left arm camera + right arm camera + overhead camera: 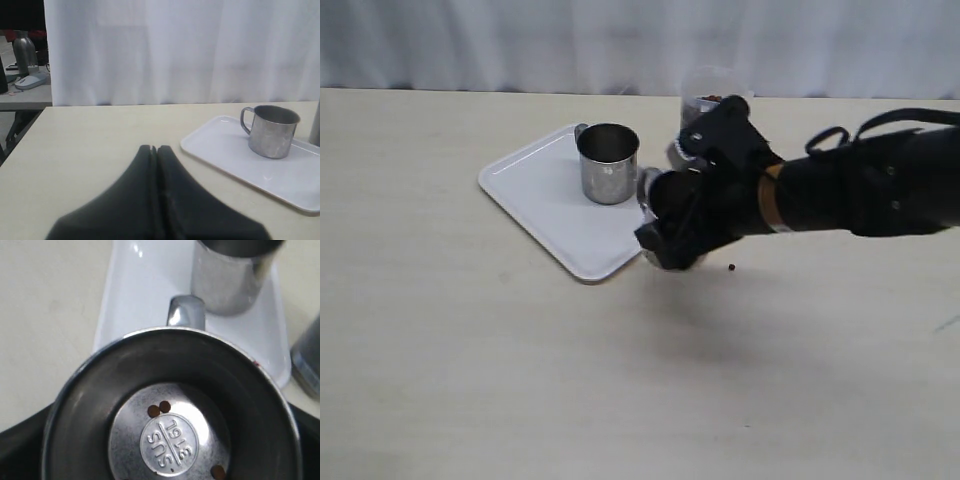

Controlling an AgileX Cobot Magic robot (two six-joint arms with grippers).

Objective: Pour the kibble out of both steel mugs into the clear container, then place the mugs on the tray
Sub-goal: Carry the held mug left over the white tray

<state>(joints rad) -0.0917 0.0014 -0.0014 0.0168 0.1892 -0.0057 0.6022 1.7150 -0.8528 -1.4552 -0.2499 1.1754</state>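
Fingers of the left gripper [157, 149] lie pressed together, empty. On the flat white rectangular plastic tray [535, 195] one shiny steel mug [608, 163] stands upright. At the tray's right corner the right gripper [667, 248] has its jaws spread wide, clamped on the second steel mug [100, 405], its floor stamped "SUS 316" and dotted with three brown kibble pellets [159, 409]. Behind stands the tall clear container [708, 85], kibble inside.
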